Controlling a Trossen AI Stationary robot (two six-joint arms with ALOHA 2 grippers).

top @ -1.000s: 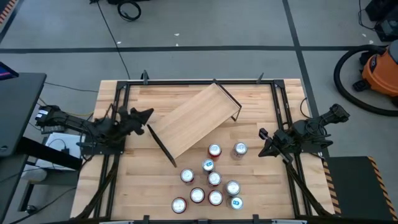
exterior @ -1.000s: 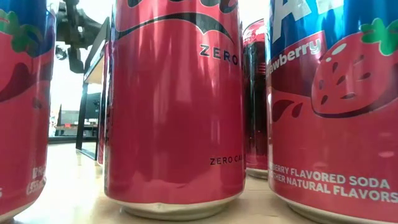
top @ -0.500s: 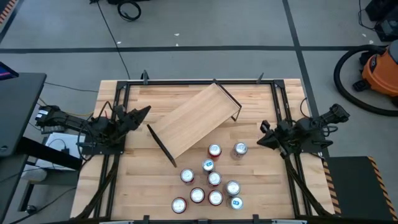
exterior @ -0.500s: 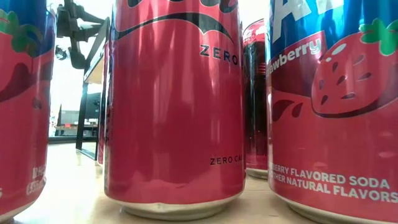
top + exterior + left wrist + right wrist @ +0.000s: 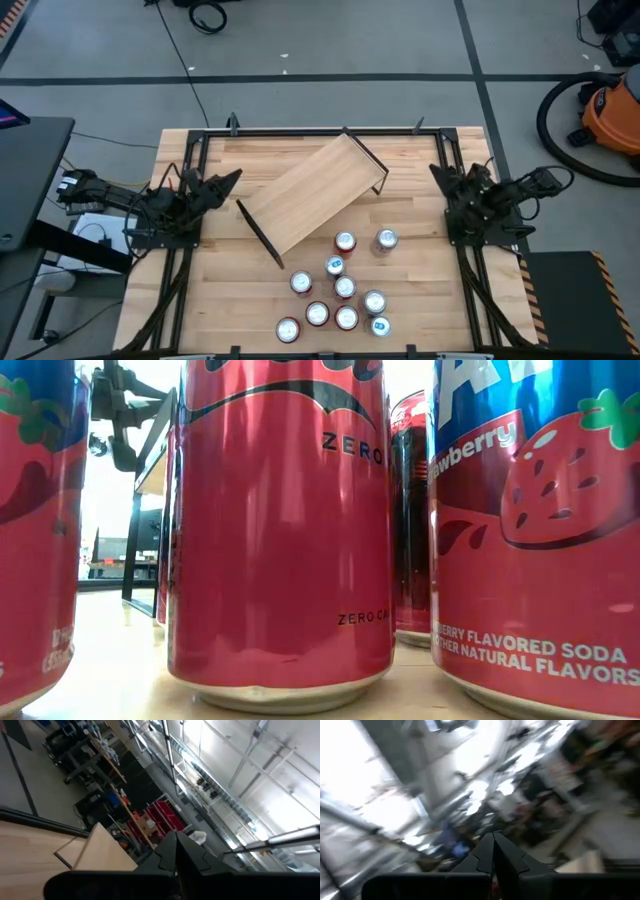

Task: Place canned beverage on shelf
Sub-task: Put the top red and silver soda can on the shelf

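both claws closed (empty), cans (image 5: 343,288) beside shelf (image 5: 307,193).

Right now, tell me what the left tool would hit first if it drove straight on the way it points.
Probably the shelf: the shut left tool aims at its near end. It tilts upward, though, so it might pass over the board.

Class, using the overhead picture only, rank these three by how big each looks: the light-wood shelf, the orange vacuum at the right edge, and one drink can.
1. Shelf: largest, a long board lying slantwise on the table.
2. Orange vacuum: smaller, though the picture's edge cuts it off.
3. Drink can: smallest by far.
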